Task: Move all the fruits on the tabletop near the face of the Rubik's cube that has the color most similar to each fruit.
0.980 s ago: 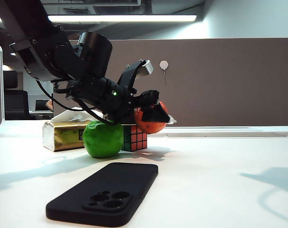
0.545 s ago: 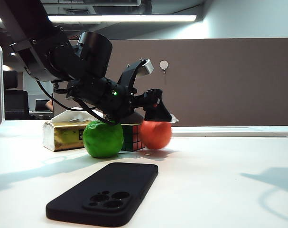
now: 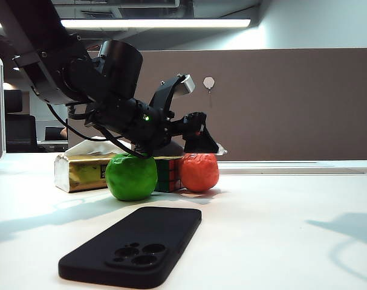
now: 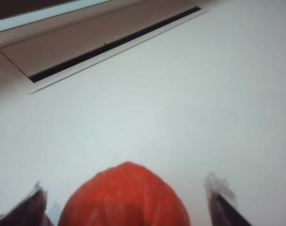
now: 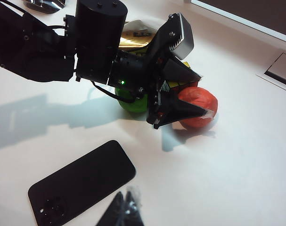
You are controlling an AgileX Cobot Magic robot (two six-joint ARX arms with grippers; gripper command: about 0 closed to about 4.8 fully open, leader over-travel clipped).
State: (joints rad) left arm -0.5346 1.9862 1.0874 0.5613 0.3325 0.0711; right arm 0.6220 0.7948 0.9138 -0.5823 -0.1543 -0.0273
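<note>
Your white bench (image 3: 280, 241) carries a black phone (image 3: 132, 244) in front. At centre, the apple (image 3: 131, 176), Rubik's cube (image 3: 167, 174) and orange (image 3: 199, 172) sit together. Left end effector (image 3: 201, 142) gapes wide above the orange; right end effector (image 5: 124, 212) looks pinched together.

White tabletop (image 3: 280, 229) bears apple (image 3: 131, 177), orange (image 3: 199, 172), cube (image 3: 165, 174) (phone (image 3: 135, 243) nearer).

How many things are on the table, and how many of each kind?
Fruits: 2, the green apple and the orange
Rubik's cube: 1
Gold tissue pack: 1
Black phone: 1
Total: 5
</note>
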